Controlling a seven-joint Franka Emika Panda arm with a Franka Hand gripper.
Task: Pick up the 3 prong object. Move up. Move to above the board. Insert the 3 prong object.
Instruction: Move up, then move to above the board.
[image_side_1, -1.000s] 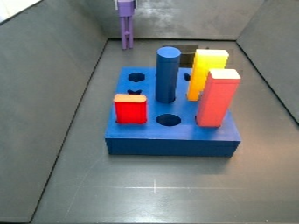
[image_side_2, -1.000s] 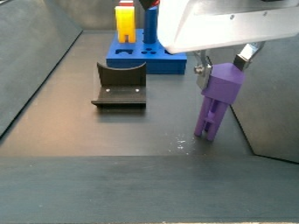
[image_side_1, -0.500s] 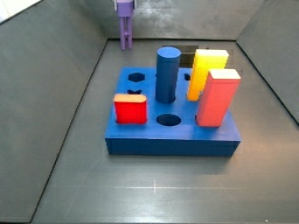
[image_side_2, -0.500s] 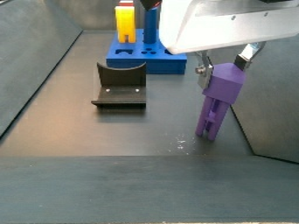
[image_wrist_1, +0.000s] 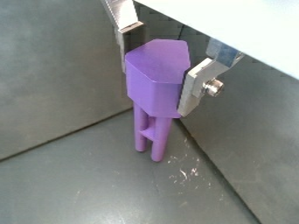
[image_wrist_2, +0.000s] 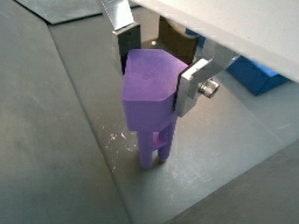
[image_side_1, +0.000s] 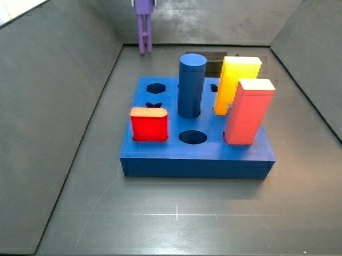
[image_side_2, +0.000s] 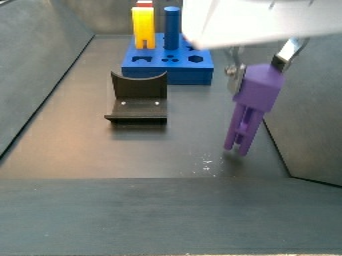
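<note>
The 3 prong object (image_wrist_1: 156, 74) is a tall purple piece hanging upright, solid end up and prongs down. My gripper (image_wrist_1: 163, 61) is shut on its solid end, with a silver finger on each side in both wrist views. The same grip shows at the gripper (image_wrist_2: 158, 66) on the purple object (image_wrist_2: 149, 96). In a side view the object (image_side_2: 249, 115) hangs by the right wall, its prong tips just above the floor. The board (image_side_1: 201, 160) is a thick blue block well away from the object (image_side_1: 143, 30).
The board carries a blue cylinder (image_side_1: 193, 85), a yellow peg (image_side_1: 239, 78), an orange peg (image_side_1: 249, 112) and a red block (image_side_1: 150, 125). The dark fixture (image_side_2: 136, 98) stands on the floor near the board (image_side_2: 187, 70). Grey walls enclose the floor.
The gripper has risen a little, still shut on the purple object, so the prong tips sit slightly higher than before. The board and pegs have not moved.
</note>
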